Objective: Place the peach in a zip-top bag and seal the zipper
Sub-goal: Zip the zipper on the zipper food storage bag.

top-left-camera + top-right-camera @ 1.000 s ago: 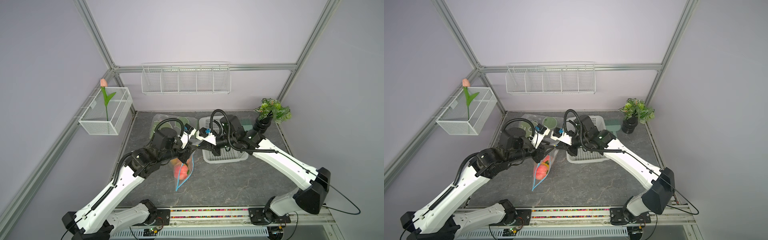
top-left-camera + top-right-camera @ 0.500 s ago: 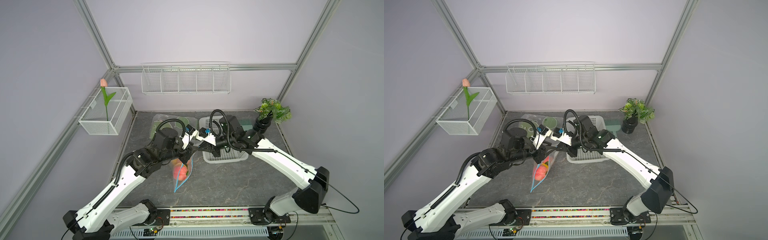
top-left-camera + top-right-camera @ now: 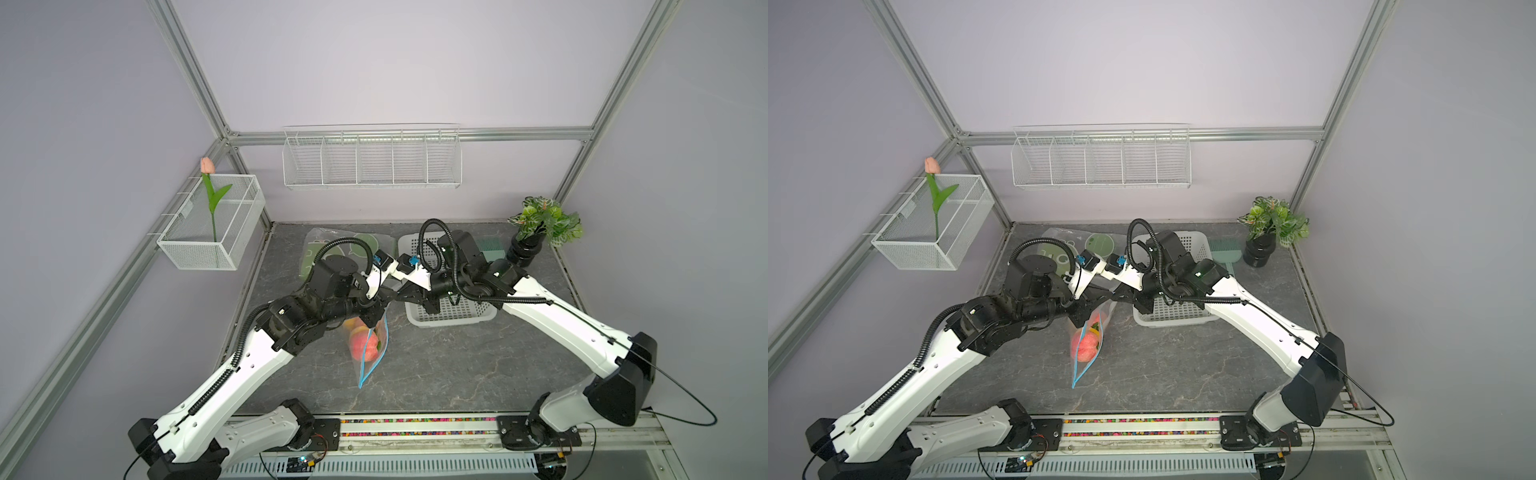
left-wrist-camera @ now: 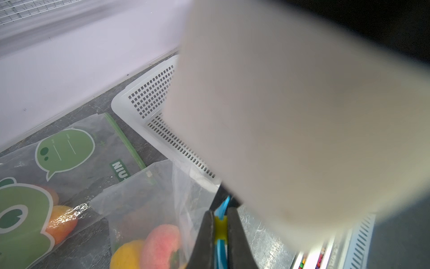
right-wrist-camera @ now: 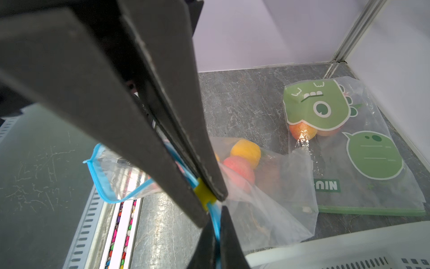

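A clear zip-top bag [image 3: 371,353] with a blue zipper edge hangs between my two grippers above the table; it shows in both top views, bag [image 3: 1087,353]. The pink-red peach [image 3: 362,343] lies inside it beside a yellow fruit [image 4: 126,256]. My left gripper [image 4: 220,213] is shut on the yellow slider [image 4: 220,227] of the zipper. My right gripper [image 5: 216,216] is shut on the blue zipper edge [image 5: 215,210], right next to the slider [image 5: 203,194]. In a top view the left gripper [image 3: 376,307] and right gripper [image 3: 400,297] nearly touch.
A white perforated basket [image 3: 451,309] stands just right of the bag, under my right arm. A second bag with green dinosaur print [image 5: 349,139], holding fruit, lies at the back. A potted plant [image 3: 540,232] and a green brush [image 3: 491,249] stand back right.
My left gripper's fingers have closed onto the yellow slider. The right gripper has stayed shut on the zipper edge, and the bag has barely moved.
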Controlling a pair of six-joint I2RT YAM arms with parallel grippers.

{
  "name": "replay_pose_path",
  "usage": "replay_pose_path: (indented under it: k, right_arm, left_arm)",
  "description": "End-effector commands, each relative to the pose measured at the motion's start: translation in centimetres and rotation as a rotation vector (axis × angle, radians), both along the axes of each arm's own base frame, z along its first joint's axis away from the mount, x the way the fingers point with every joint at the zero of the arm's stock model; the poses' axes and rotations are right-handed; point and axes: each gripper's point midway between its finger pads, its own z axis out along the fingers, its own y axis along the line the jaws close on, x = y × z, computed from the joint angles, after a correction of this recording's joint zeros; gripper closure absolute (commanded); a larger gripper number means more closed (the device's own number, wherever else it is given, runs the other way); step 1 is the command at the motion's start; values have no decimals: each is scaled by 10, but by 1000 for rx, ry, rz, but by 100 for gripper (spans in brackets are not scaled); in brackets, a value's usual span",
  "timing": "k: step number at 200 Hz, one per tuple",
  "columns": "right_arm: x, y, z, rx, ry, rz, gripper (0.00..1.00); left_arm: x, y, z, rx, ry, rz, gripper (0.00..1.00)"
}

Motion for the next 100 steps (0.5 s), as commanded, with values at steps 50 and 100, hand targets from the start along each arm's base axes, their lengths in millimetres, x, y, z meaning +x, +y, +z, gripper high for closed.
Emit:
replay_pose_path:
  k: [50,100]
  right_arm:
    - [25,-21,16,46,-24,-181,93]
    - [36,-27,24,67,-2,-244,93]
  left_arm:
    - [-2,17,-2,53,3,50,98]
    - [-4,26,4,64,-5,78,96]
